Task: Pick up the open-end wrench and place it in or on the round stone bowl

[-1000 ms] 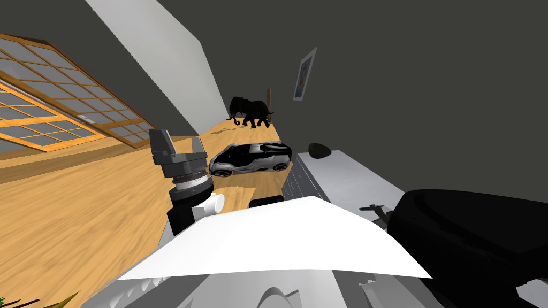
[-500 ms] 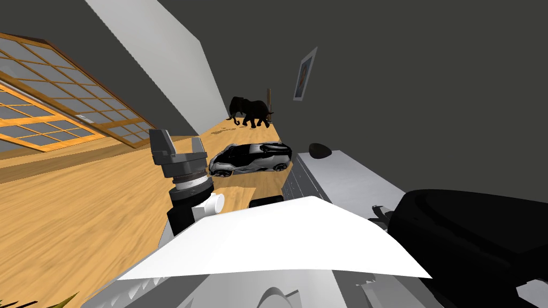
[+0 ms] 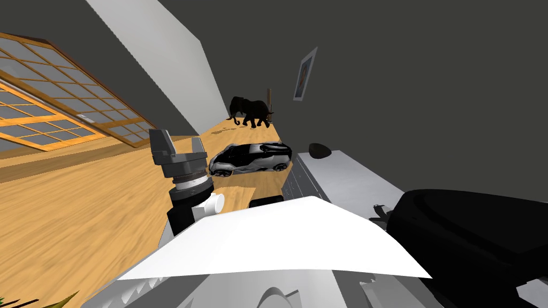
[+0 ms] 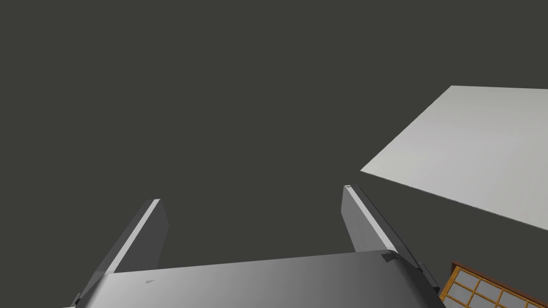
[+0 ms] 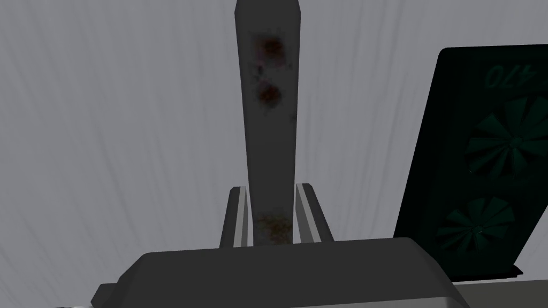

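Note:
In the right wrist view a long, flat, grey wrench handle [image 5: 269, 107] with rusty spots lies on a pale grey table [image 5: 107, 133]. My right gripper [image 5: 272, 188] is shut on it, one finger pressed against each side near the handle's lower end. The wrench's head runs out of the picture. A dark rounded bowl [image 3: 320, 150] sits at the far end of the grey table [image 3: 348, 182] in the head view. My left gripper [image 3: 176, 141] is raised at my left over the wooden floor, fingers [image 4: 152, 224] open with nothing between them.
A black box with two fans [image 5: 481, 160] lies close beside the wrench. A large black bulk [image 3: 471, 246] covers my right hand in the head view. A toy car [image 3: 251, 158] and a dark elephant figure [image 3: 250, 111] stand on the wooden floor left of the table.
My right gripper's fingers have closed onto the wrench handle. The small dark tip beside the black bulk in the head view has shifted slightly. My left arm has not moved.

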